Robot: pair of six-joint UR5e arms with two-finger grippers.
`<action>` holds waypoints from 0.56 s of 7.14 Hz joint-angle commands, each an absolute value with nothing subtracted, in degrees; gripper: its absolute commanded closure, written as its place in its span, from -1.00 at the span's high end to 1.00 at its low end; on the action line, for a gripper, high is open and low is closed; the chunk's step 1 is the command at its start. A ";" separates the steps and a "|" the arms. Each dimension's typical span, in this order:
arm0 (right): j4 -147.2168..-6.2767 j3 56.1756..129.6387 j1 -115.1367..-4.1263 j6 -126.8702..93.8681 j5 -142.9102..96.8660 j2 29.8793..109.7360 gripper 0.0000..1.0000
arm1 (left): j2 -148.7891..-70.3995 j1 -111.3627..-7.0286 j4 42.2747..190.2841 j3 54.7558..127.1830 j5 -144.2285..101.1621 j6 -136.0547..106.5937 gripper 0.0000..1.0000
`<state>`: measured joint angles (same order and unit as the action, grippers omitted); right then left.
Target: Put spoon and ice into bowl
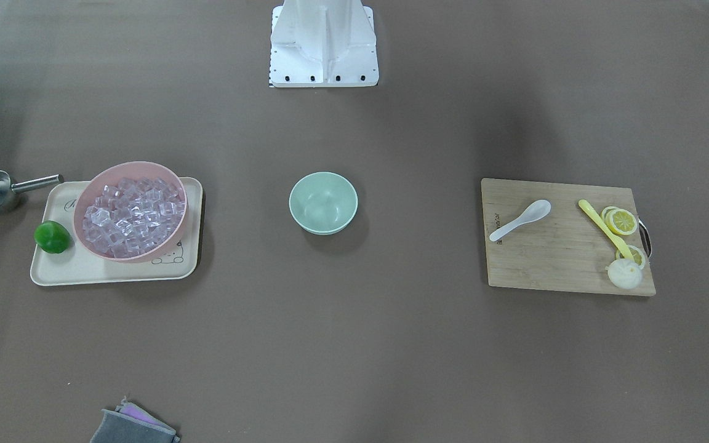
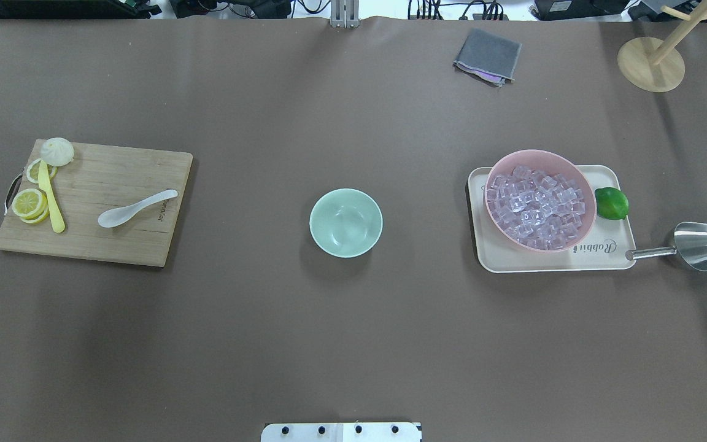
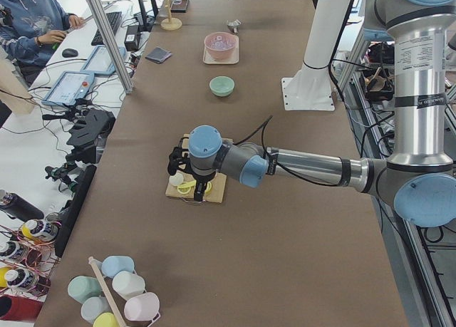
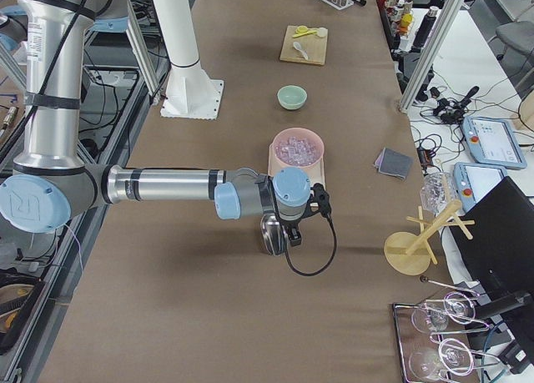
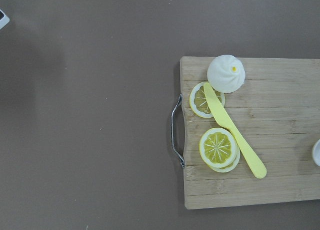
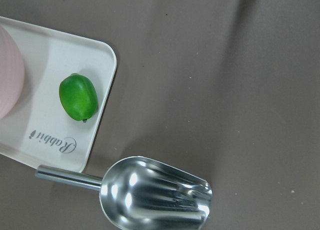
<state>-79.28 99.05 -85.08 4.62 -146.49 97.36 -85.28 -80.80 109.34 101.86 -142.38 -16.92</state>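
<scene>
Left tool, grip unreadable from afar, hangs seemingly over lemon slices; reaching right, it could skid the rounded spoon.

Left arm: silver-grey tubes, dark grey joint housings, pale blue round caps. A black cable arcs off the wrist onto the forearm. The upright link carries small dark lettering.

Right arm: same build. One blue cap bears a white logo, and a black cable loop hangs at the wrist.

White pedestal stands on a square white plate with black screws along the edge.
</scene>
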 commanded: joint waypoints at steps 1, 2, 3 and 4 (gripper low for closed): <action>-67.75 100.63 -79.75 -13.44 -145.56 96.77 0.99 | -92.33 -72.11 115.66 102.04 -139.24 -30.10 0.83; -60.89 100.98 -75.80 -21.10 -143.37 96.42 0.98 | -94.81 -68.42 115.66 101.78 -135.91 -29.97 0.73; -55.95 100.90 -71.41 -27.10 -140.91 95.11 0.98 | -98.23 -63.51 115.66 101.17 -131.09 -29.71 0.71; -54.07 100.99 -67.80 -30.20 -139.58 92.49 0.98 | -100.35 -58.15 115.58 100.90 -124.78 -29.79 0.71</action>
<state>-58.03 100.86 -72.44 -24.77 -141.62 94.94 -97.29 -64.23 115.54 101.30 -131.42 -29.54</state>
